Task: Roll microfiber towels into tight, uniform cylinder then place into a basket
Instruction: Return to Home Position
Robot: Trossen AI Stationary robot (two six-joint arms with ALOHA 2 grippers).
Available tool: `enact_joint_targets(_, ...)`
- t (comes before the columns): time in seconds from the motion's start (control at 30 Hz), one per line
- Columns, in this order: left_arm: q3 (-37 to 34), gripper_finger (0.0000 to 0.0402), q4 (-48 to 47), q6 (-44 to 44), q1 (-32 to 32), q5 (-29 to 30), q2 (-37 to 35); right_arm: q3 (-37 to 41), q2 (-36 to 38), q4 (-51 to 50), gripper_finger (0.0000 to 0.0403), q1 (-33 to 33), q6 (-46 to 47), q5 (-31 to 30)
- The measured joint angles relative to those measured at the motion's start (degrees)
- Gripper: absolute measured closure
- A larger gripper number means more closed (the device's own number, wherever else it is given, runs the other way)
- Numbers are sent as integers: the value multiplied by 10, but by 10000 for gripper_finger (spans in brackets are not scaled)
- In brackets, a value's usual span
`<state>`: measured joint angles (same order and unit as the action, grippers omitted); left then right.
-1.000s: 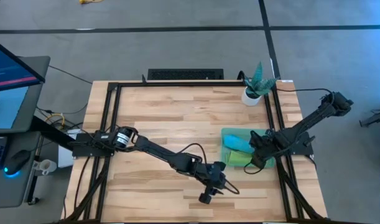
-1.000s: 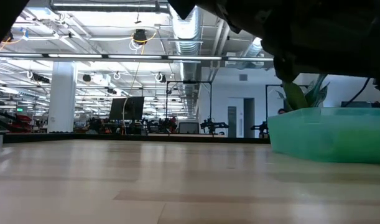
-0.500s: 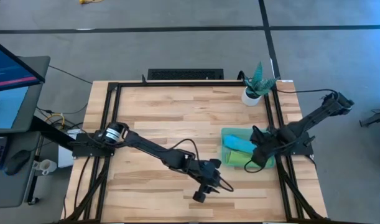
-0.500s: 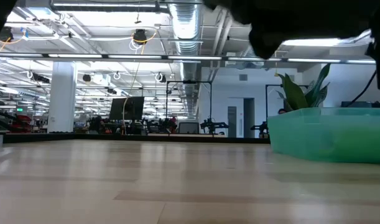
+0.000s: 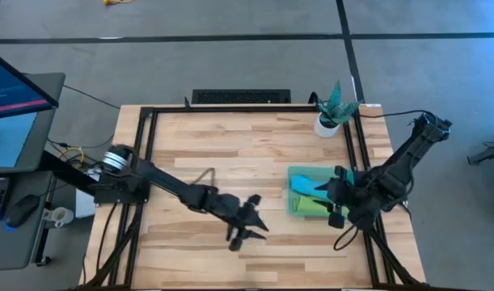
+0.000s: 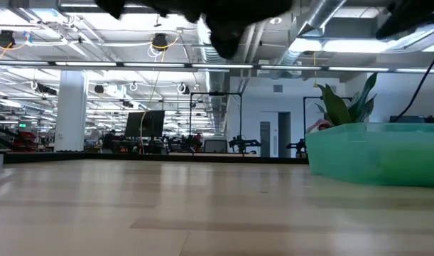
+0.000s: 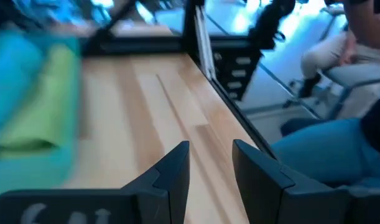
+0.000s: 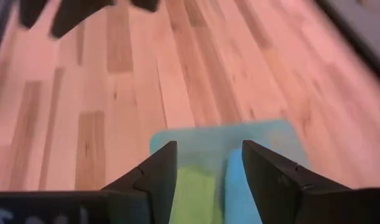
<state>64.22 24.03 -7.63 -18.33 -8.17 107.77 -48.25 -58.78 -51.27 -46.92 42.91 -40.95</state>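
Over open table (image 5: pixel 230 153), left gripper (image 5: pixel 251 226) (parted).

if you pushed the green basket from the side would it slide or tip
It probably slides rather than tips: the basket has low walls and sits flat on the wooden table. It is likely light, being translucent plastic holding only the blue towel and the green towel. The soft rolls might shift or loosen inside.
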Motion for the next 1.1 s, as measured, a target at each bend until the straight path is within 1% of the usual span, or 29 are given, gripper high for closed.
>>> enact_joint_targets(0.13, -70, 290, 0, 33, -2, 66, -92, 0, 29, 48, 204, 20, -87, -12)
enact_joint_targets(0.2, -105, 290, -3, 50, -1, 88, -140, 0, 49, 69, 204, 36, -124, -11)
enact_joint_targets(0.3, -151, 290, -4, 70, 5, 99, -211, 0, 89, 93, 205, 59, -172, -11)
enact_joint_targets(0.5, -249, 290, -6, 65, 35, 109, -365, 0, 169, 114, 204, 91, -235, -11)
enact_joint_targets(0.6, -302, 290, -6, 45, 51, 110, -438, 0, 193, 114, 204, 93, -261, -11)
enact_joint_targets(0.7, -352, 290, -5, 28, 63, 113, -502, 5, 200, 123, 206, 89, -283, -11)
enact_joint_targets(0.9, -436, 290, 0, 13, 54, 122, -604, 70, 200, 198, 209, 87, -330, -11)
enact_joint_targets(1.1, -497, 290, 3, 5, 27, 160, -678, 154, 210, 284, 210, 96, -339, -11)
